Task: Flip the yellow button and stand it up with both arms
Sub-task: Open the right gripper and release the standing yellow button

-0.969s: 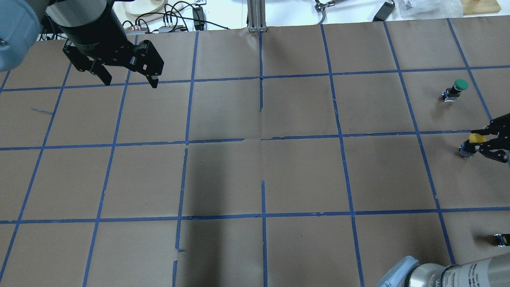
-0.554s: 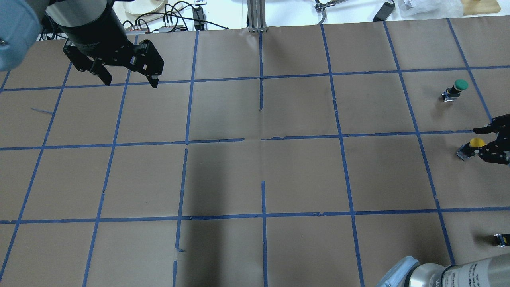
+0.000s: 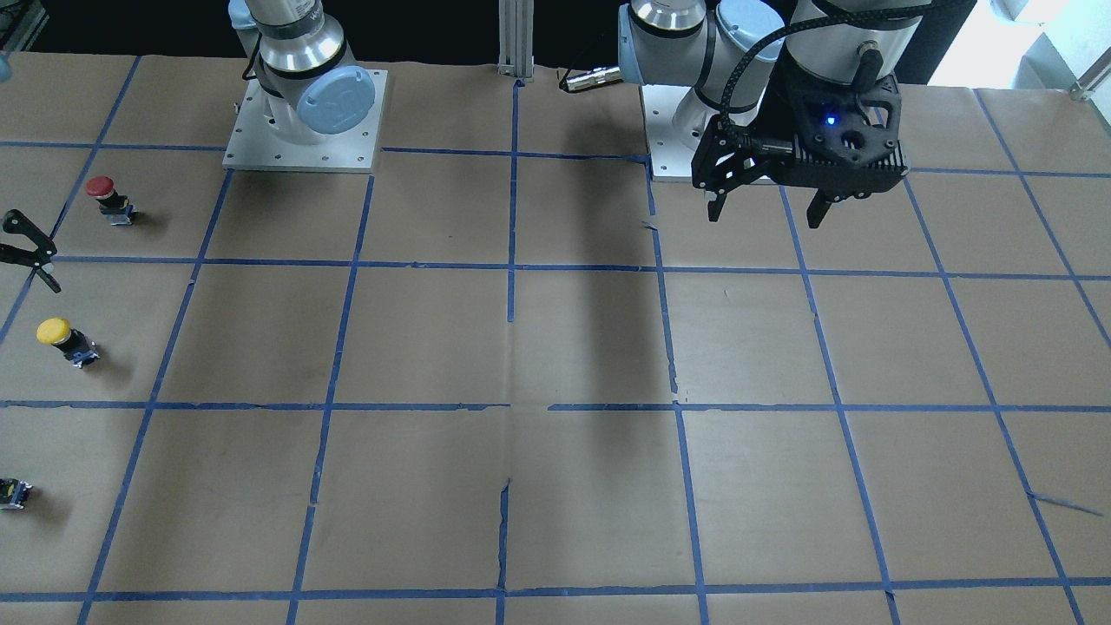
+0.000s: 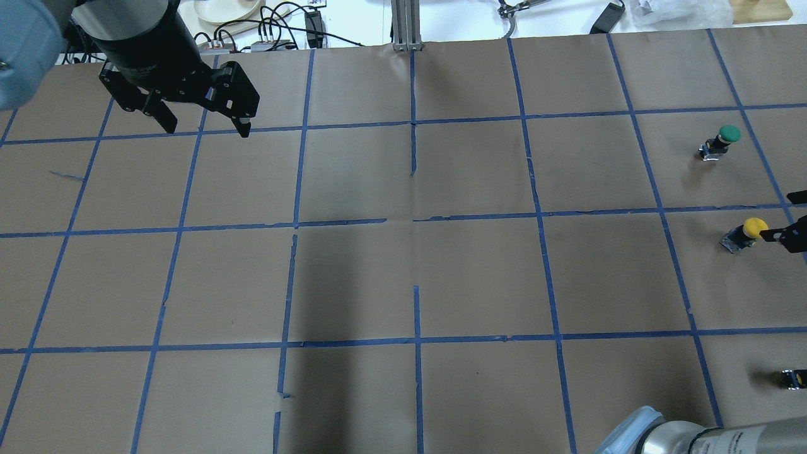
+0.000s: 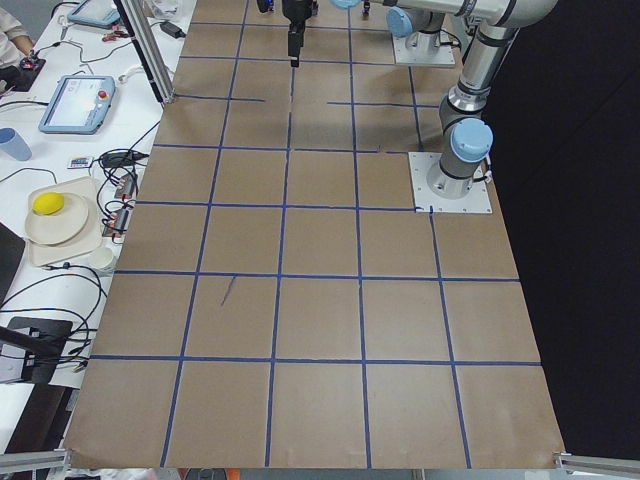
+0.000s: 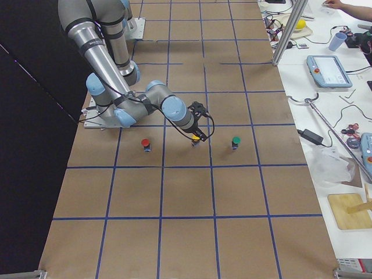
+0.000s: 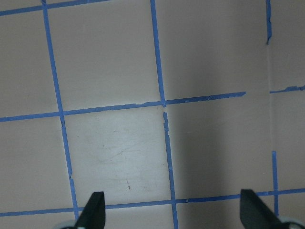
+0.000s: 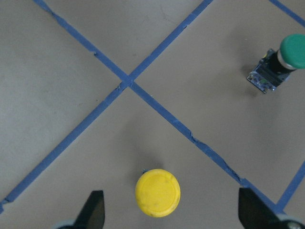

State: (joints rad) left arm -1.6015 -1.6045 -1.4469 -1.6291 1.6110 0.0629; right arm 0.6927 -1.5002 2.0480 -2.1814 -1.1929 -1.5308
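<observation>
red button sits closest to the robot base, on brown paper w/ a blue tape grid. next out, yellow button stands cap-up on its base, at approx 3 o'clock in the overhead view, near that view's edge. right gripper is over it, fingers spread wide. wrist cam shows the cap betw the two tips, and front view shows the tips clear of the cap. green button is farther out, at 12 o'clock from the yellow one in the overhead view, well apart. left gripper hangs at 10 o'clock of that view, above the paper, fingers wide apart, gripping nothing.
</observation>
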